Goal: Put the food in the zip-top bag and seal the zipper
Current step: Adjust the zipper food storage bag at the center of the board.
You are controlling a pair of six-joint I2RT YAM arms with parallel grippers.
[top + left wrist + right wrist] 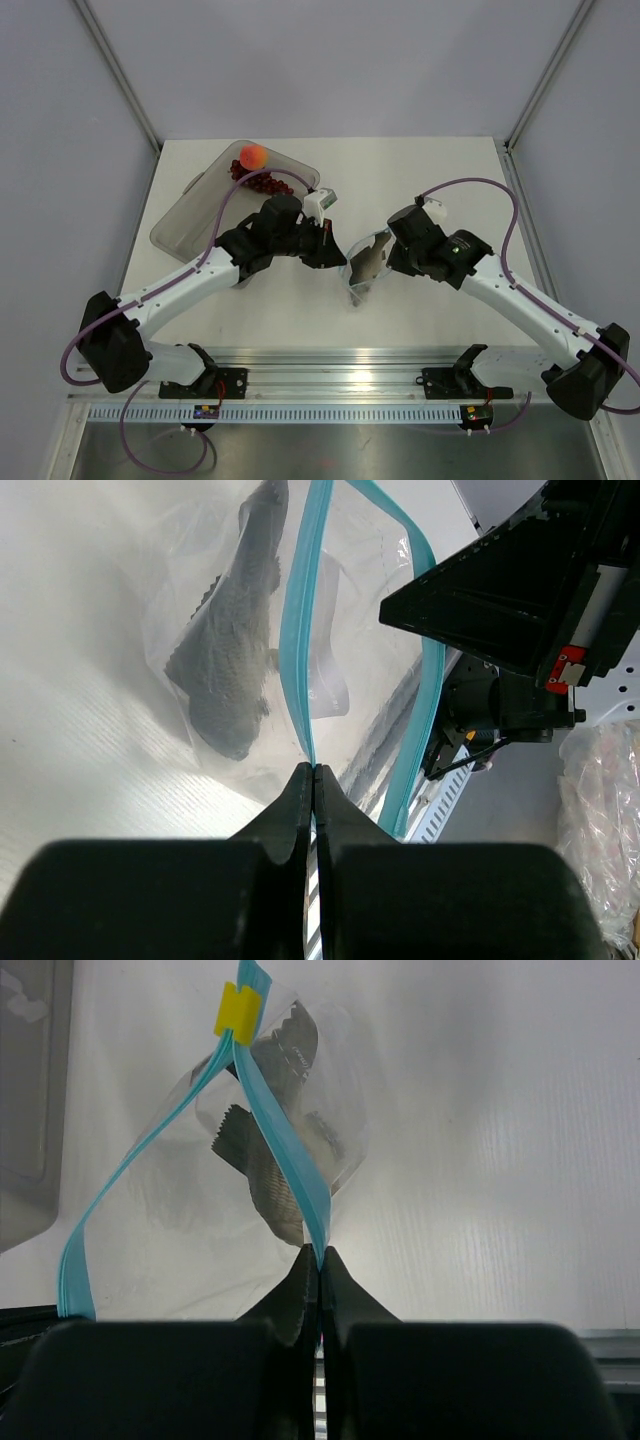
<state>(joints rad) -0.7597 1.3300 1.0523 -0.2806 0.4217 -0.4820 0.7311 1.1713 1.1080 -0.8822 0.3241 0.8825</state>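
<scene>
The clear zip-top bag (366, 262) hangs at the centre of the white table (440, 185), pinched between two robot arms. Its blue-teal zipper (295, 630) is split into two strips that bow apart, leaving the mouth open. The left gripper (314, 772), at the bag's 9 o'clock in the overhead view, has its jaws pressed together on one strip. The right gripper (320, 1255), at 3 o'clock, is clamped the same way on the other strip. A yellow slider (238, 1012) sits at the far end of the zipper in the right wrist view. A dark serrated shape (235, 650) shows through the plastic; it is a scaly fish. The orange-red peach (253, 155) and the dark grapes (262, 182) lie outside the bag. They sit touching at the far end of a grey translucent tray (185, 225), at about 10 o'clock from the bag.
</scene>
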